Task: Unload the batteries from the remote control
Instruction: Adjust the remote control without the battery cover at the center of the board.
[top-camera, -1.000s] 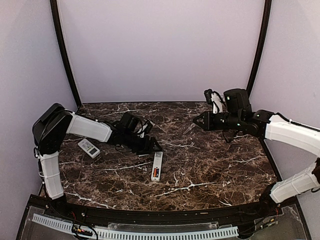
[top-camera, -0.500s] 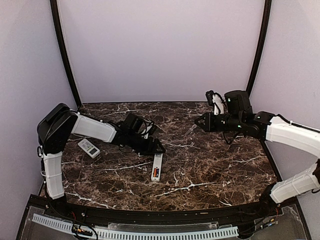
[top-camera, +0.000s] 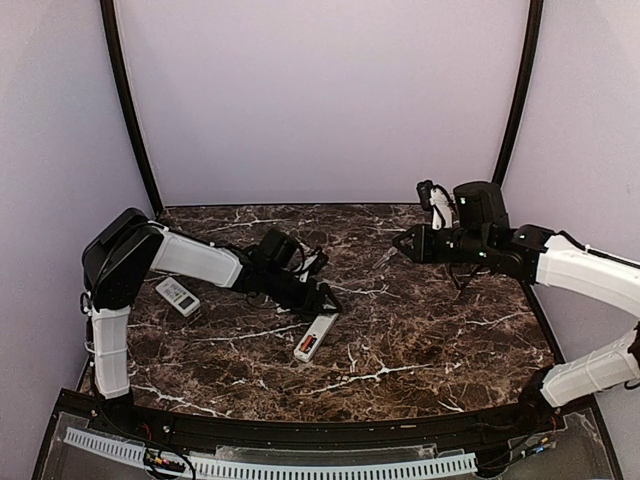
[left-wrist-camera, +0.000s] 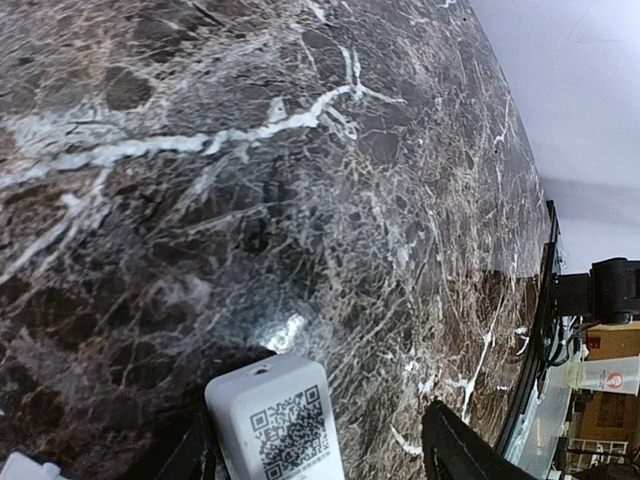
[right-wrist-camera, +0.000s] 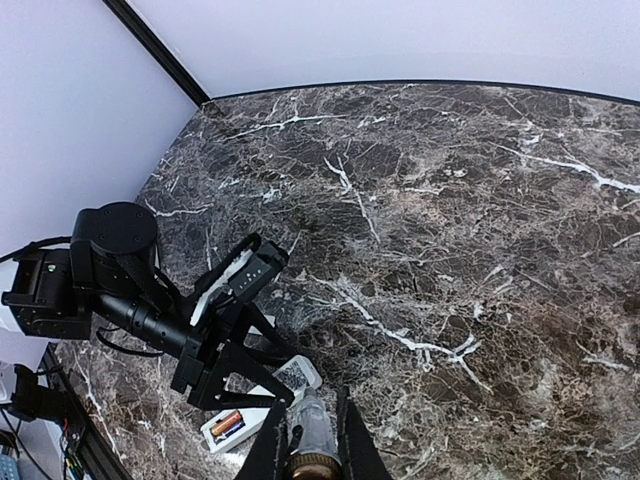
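Showing remote control (top-camera: 314, 337) at centre of table (top-camera: 430, 330), orange-red batteries (right-wrist-camera: 226, 424) exposed in its open bay: likely light, slippery, best levered from one end; left gripper (top-camera: 325, 300) spread astride remote control; right gripper (top-camera: 400, 241) closed on a clear, slim tool.

Pale lilac walls (top-camera: 320, 100) around a dark brown, white-veined marble table (top-camera: 430, 340), black posts (top-camera: 124, 100) at the back corners.

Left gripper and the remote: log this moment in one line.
left gripper open, astride end of long white remote | orange-red cylindrical battery seated in its open bay | right gripper shut on a clear, slim tool, away from remote
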